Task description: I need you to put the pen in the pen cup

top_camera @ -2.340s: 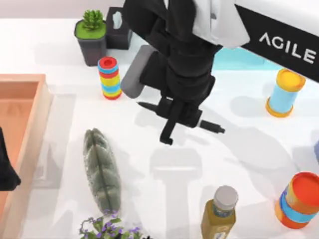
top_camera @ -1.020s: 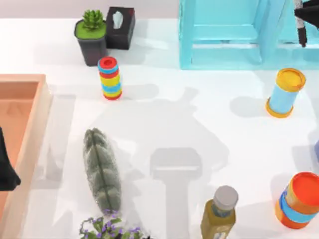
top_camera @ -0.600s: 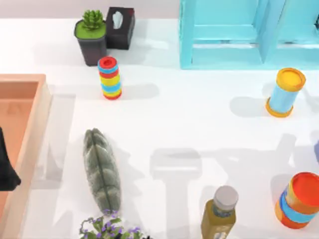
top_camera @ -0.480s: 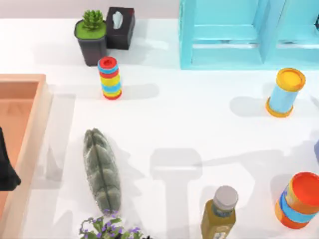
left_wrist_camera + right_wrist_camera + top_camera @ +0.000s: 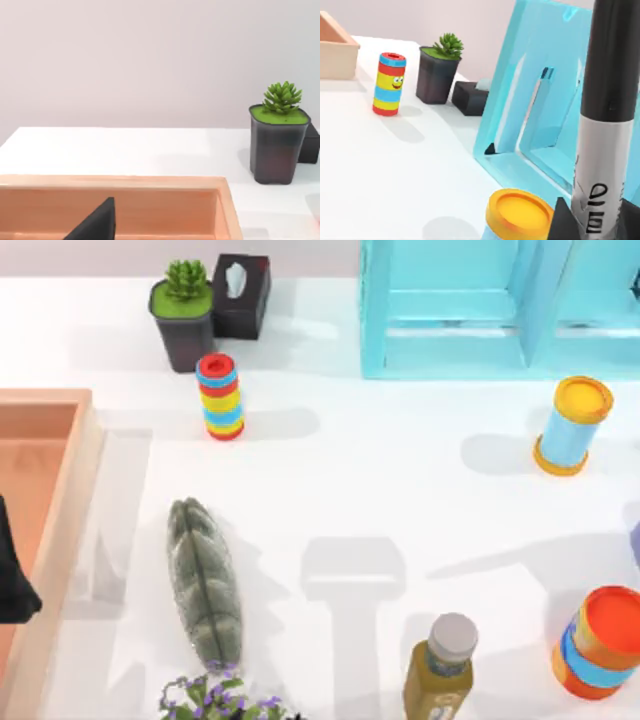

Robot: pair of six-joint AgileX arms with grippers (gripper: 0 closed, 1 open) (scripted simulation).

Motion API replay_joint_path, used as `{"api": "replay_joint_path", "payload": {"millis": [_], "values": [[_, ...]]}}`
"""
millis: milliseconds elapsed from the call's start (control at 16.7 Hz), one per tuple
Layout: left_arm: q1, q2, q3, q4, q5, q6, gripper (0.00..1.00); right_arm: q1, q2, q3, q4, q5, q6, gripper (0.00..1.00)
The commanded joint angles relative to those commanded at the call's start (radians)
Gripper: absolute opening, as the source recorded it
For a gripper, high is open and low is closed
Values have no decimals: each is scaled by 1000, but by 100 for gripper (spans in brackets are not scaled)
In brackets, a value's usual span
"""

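Right hand [image 5: 587, 220]: its dark fingers are closed round the pen, seen close up in the right wrist view
Pen: slim black marker pen [image 5: 607, 100] with a white-grey label band, held upright off to the side of the cup
Pen cup: light blue cylinder with a yellow-orange rim [image 5: 520, 212], at the right of the white surface [image 5: 380, 470]
Behind it: light blue open frame [image 5: 540, 100]
Left hand: parked over the orange wooden tray [image 5: 150, 197]; grip cannot be told
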Motion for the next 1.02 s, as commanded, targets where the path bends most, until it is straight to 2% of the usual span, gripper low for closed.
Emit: {"api": "replay_joint_path", "payload": {"millis": [180,600,960,1020], "values": [[0,0,0,0,0,0,100,-2,-16,10,-68,-14,-18,0],[0,0,0,0,0,0,100,1,-94,48,-433,-69,-92,0],[0,0,0,0,0,0,100,4,-106,52,-481,-78,-102,0],[0,0,0,0,0,0,100,4,-106,52,-481,-78,-102,8]]}}
